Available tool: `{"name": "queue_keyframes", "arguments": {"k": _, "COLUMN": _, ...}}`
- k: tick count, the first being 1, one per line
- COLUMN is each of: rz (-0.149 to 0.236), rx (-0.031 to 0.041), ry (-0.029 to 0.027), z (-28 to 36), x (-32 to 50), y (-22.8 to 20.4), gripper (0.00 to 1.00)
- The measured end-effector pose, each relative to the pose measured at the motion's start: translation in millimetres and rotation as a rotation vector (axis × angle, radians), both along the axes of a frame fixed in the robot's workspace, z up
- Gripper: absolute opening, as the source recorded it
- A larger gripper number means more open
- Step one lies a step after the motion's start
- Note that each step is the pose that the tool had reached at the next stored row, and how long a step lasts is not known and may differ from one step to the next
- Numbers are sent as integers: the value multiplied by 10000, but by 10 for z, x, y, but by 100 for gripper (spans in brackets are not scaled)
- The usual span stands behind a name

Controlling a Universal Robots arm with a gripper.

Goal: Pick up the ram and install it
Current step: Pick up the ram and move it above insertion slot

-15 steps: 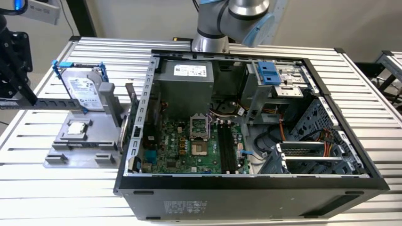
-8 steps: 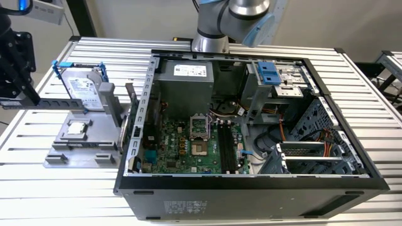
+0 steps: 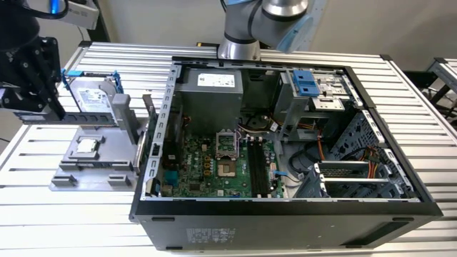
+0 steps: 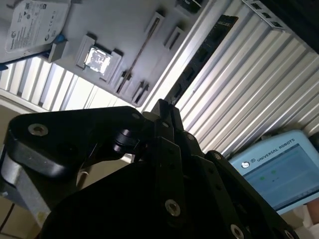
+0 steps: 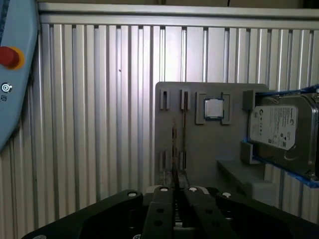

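Exterior view's left: gripper [image 3: 50,101] above table [image 3: 71,225]. Both wrist views: jaws clamped on near end of ram [image 4: 202,52] [image 5: 174,149], stick projecting past tips. Rightward: gray holder [image 3: 93,160] with hard drive [image 3: 89,99], then open computer case [image 3: 286,214].

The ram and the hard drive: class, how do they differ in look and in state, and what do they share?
The ram is a thin, dark, narrow stick; the hard drive is a broad silver box with blue rails. The ram is held by the gripper, jaws shut on it, clear of the gray holder; the hard drive stands on that holder. Both are rectangular computer parts.
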State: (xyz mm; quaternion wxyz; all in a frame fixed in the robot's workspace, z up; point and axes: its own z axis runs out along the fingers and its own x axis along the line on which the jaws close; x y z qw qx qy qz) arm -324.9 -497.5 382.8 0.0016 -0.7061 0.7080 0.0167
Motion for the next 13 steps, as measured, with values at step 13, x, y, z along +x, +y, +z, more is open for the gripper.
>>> {"name": "queue_keyframes", "arguments": {"k": 13, "rz": 0, "rx": 0, "ry": 10, "z": 0, "x": 535, "y": 0, "gripper": 0}}
